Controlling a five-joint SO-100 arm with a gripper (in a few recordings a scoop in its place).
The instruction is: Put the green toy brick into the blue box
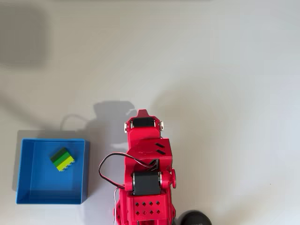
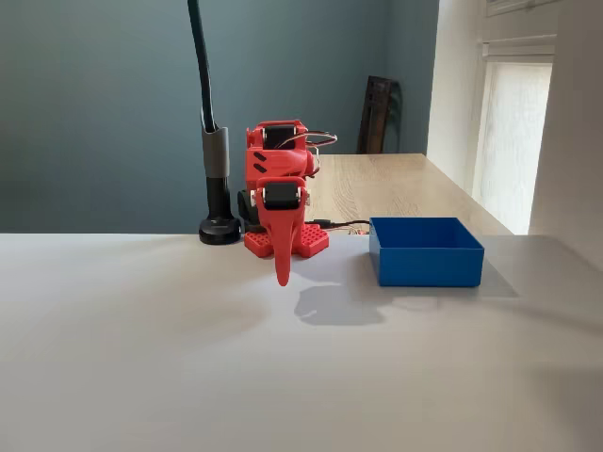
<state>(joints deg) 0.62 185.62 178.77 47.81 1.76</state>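
inside the blue box (image 1: 28,192) we see the green toy brick (image 1: 62,159); our gripper (image 2: 282,273) hangs closed, empty; only bumping the box threatens.

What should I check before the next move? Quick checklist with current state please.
1. Brick inside box: ok, it lies on the floor near the upper wall in the overhead view.
2. Brick free of gripper: ok, gripper hangs over bare table, apart from the box.
3. Gripper shut and empty: ok, fingers together, nothing between them.
4. Box flat on the table: ok in both views.
5. Cable clear of arm joints: cannot tell.
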